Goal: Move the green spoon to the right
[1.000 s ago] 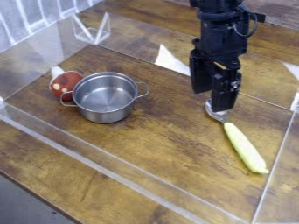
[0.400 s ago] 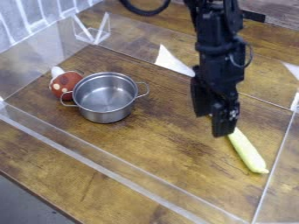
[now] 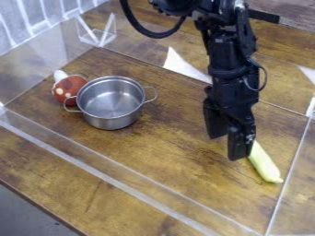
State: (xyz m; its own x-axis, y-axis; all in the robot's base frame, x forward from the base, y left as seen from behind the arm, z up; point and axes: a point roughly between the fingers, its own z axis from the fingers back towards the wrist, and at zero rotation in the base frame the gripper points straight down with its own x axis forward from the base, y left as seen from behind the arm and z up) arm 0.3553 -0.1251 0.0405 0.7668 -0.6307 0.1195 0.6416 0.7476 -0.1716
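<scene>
The green spoon (image 3: pixel 263 166) lies on the wooden table at the right, with only the lower end of its pale yellow-green handle showing. My gripper (image 3: pixel 239 147) points almost straight down over the spoon's upper part and hides its metal bowl. The dark fingers (image 3: pixel 230 135) reach down to about the handle, and the jaws look open. I cannot tell whether they touch the spoon.
A steel pot (image 3: pixel 110 101) stands at the left, with a small red-and-white object (image 3: pixel 68 86) just behind it. A clear acrylic wall (image 3: pixel 293 180) rises right of the spoon and another runs along the front (image 3: pixel 123 166). A white sheet (image 3: pixel 183 63) lies behind the arm.
The gripper has come down and toward the front right, from above the spoon's metal bowl onto the handle. The spoon, pot and red-and-white object have not moved.
</scene>
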